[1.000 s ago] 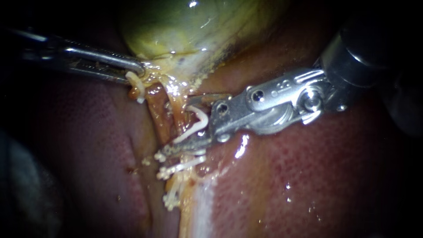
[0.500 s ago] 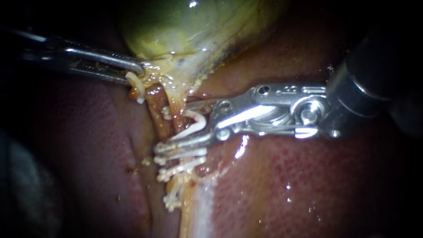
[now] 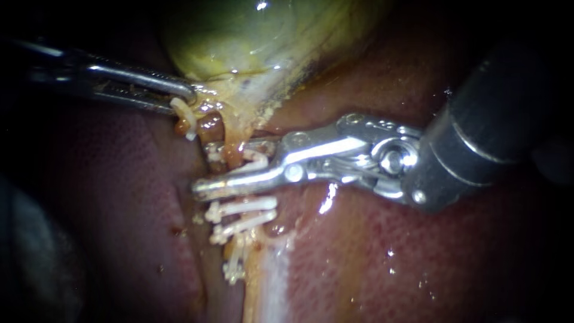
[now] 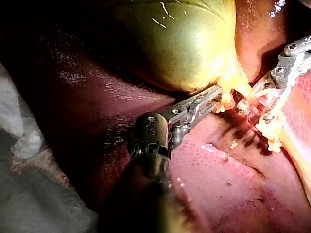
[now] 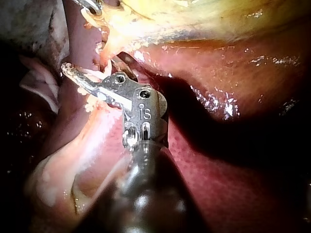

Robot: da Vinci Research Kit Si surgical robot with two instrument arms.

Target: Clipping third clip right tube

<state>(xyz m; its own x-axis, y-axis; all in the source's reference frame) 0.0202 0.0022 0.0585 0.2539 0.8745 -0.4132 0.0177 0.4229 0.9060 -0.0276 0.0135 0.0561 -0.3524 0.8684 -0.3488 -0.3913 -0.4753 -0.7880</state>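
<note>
**Endoscope view.** Left instrument (image 3: 188, 96) in from 9 o'clock, its tool pinched on the yellow tissue where the gallbladder (image 3: 251, 36) narrows down from 12 o'clock. Small white clip (image 3: 184, 119) just under that tip. Right instrument (image 3: 203, 167) in from 3 o'clock, lying across the middle. Its tool partly closed astride the tube (image 3: 232, 149), both jaws bearing on the loaded clip (image 3: 257, 161) bent between them, with a narrow gap showing. Not clear which of the close-lying strands is the right tube. Toward 6 o'clock, just beside the jaws, two placed clips (image 3: 242, 207) across the same strand. Lowest clip (image 3: 232, 269) further toward 6 o'clock. Wet red liver (image 3: 388, 251) from 3 round through 6 to 9 o'clock.

**Left wrist view.** Left instrument (image 4: 216, 94) with tool clamped on the yellow neck of the gallbladder (image 4: 184, 43). Right instrument (image 4: 260, 102) just beyond, jaws around pale strands, placed clips (image 4: 269, 128) beside them. Liver (image 4: 218, 184) under the shaft, and pale cloth (image 4: 29, 194) off to the side of the shaft.

**Right wrist view.** Right instrument (image 5: 92, 65) with one bright jaw and one darker jaw reaching ahead, a strip of white between them. Tube hard to make out here. Left instrument (image 5: 90, 6) further ahead, at the yellow edge of the gallbladder (image 5: 194, 14). Liver (image 5: 218, 160) beside the shaft.
</note>
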